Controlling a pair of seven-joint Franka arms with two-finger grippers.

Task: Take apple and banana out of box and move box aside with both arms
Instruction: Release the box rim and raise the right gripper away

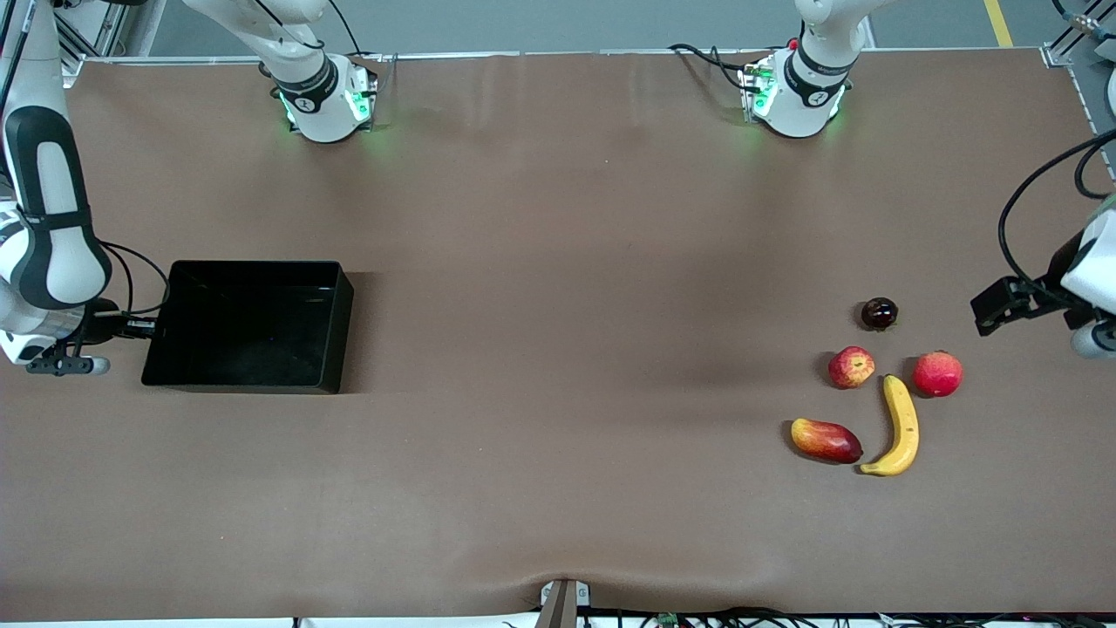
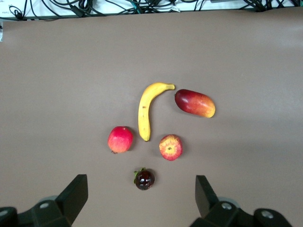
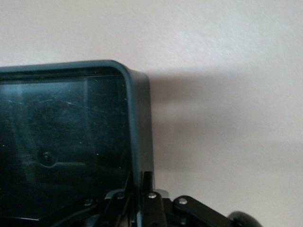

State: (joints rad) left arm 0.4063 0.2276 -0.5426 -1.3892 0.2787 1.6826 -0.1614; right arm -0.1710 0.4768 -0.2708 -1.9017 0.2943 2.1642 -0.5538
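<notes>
The box point(image 1: 248, 324) is empty; apple point(image 1: 851, 366) and banana point(image 1: 900, 426) lie out. Right tool point(image 3: 142, 189) clenches its wall, left tool point(image 2: 139, 198) hangs released; next, let go.

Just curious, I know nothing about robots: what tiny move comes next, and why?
Probably the right gripper opens its jaws, shut on the wall of the glossy black plastic box. The box sits empty at the right arm's end; the curved yellow banana and streaky red apple already lie out.

One black box point(image 1: 248, 324), one banana point(image 1: 901, 426), one apple point(image 1: 851, 366), one pinkish-red round fruit point(image 1: 937, 373), one mango-like fruit point(image 1: 825, 440), one dark mangosteen point(image 1: 879, 313).
</notes>
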